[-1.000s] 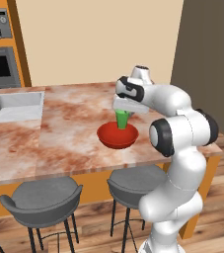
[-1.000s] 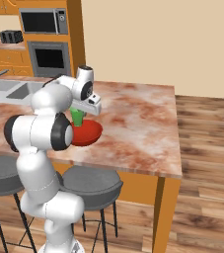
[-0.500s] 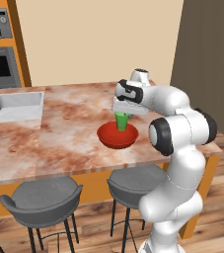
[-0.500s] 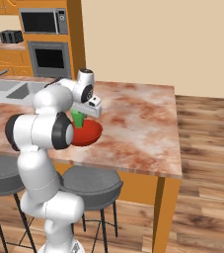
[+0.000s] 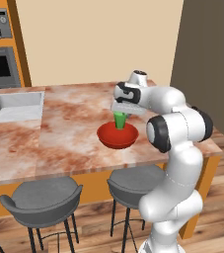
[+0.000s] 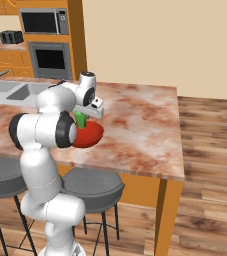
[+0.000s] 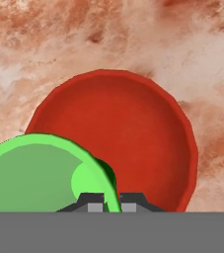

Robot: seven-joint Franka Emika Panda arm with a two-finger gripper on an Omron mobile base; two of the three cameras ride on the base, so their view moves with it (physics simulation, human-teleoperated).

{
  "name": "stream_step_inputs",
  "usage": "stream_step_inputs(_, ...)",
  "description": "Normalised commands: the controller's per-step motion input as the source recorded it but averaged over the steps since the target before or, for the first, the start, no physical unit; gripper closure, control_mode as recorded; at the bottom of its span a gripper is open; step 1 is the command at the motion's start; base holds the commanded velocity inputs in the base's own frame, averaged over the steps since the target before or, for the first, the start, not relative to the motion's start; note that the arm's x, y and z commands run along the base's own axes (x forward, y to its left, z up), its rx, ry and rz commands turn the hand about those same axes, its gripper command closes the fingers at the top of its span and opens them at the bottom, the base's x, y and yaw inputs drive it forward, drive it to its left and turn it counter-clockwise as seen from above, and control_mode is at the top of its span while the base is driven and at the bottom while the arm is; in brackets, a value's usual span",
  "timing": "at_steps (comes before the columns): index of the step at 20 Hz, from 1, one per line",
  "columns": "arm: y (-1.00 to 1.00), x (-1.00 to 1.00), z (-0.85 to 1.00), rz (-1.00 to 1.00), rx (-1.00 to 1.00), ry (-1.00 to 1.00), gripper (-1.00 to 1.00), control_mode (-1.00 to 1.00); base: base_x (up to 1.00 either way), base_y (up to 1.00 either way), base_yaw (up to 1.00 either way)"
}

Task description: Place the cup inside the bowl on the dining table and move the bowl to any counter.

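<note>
The red bowl (image 5: 117,136) (image 6: 88,135) (image 7: 128,133) rests on the marbled dining table (image 5: 59,133) (image 6: 140,125) near its front edge. The green cup (image 5: 119,120) (image 6: 80,119) (image 7: 39,175) hangs upright over the bowl, its base reaching down inside the rim. My gripper (image 5: 120,113) (image 6: 83,113) (image 7: 111,202) is shut on the cup's rim, one fingertip on each side of the wall. In the hand view the cup covers the lower left and the bowl's open inside lies beyond it.
A grey sink (image 5: 12,105) (image 6: 15,90) is inset at the table's left end. Grey stools (image 5: 44,197) (image 6: 92,187) stand under the front edge. An oven and microwave (image 6: 47,37) sit in orange cabinets behind. The tabletop to the right of the bowl is bare.
The cup has dropped a little lower toward the bowl, still held. Bowl and base have not moved.
</note>
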Motion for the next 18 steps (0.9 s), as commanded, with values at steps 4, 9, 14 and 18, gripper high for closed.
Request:
stream_step_inputs(4,0.01,0.03,0.0,0.0,0.0,0.0,1.0,-1.0,0.0,0.0,0.0)
stream_step_inputs(9,0.05,0.0,0.0,0.0,0.0,0.0,1.0,-1.0,0.0,0.0,0.0)
stream_step_inputs(14,0.06,-0.05,-0.02,0.0,0.0,0.0,1.0,-1.0,0.0,0.0,0.0)
stream_step_inputs(18,0.05,-0.01,-0.16,0.0,0.0,0.0,1.0,-1.0,0.0,0.0,0.0)
